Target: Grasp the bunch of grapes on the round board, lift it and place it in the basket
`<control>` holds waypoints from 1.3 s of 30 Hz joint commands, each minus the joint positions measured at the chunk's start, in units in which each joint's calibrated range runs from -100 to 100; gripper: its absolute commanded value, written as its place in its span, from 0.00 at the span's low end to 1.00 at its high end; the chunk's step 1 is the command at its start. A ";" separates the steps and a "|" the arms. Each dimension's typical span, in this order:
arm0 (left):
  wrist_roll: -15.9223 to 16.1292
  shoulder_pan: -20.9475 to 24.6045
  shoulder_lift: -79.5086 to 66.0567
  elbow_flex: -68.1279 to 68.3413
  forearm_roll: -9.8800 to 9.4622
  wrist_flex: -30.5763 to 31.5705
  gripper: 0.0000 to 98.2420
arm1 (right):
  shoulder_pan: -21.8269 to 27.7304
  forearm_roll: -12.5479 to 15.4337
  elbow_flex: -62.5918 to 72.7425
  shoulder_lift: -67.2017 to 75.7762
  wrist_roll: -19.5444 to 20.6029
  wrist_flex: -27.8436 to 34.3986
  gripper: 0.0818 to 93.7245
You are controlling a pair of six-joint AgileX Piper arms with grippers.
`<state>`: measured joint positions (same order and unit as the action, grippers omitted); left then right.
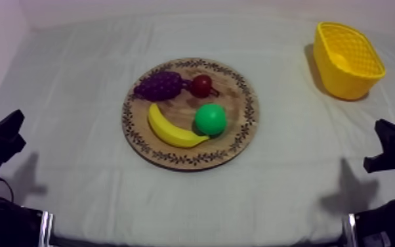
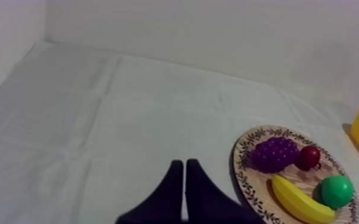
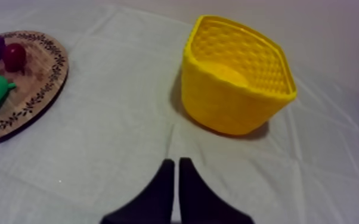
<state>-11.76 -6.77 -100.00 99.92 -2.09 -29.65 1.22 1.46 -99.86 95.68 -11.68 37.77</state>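
Purple grapes [image 1: 159, 85] sit at the board's [image 1: 234, 98] far-left edge, small red fruit [image 1: 201, 85] just beside them. Basket [image 1: 344, 82] is well right of the board. Left gripper [image 2: 184, 190] and right gripper [image 3: 176, 190] are both pinched to a narrow wedge, holding nothing, parked well clear of the board. Risks: fingers nudge the red fruit off the board, as it sits so close. The bumpy bunch could also slip from a shallow pinch.

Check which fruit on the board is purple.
The bunch of grapes, beside the small red fruit; the banana is yellow, the pear green.
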 commanded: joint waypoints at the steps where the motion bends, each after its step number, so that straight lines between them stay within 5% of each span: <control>1: 0.01 0.00 0.00 -0.03 0.02 -0.01 0.00 | 0.01 0.03 -0.03 -0.01 -0.01 -0.03 0.00; 32: 0.01 0.00 0.00 -0.03 0.02 -0.01 0.00 | 0.01 0.13 -0.03 -0.01 0.78 -0.15 0.02; 39: 0.01 0.00 0.00 -0.03 0.02 -0.01 0.00 | -1.05 1.83 0.13 -1.02 -4.08 -1.67 0.01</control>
<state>-11.76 -6.77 -100.00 99.92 -2.09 -29.65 0.43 3.28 -99.86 95.19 -14.13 36.82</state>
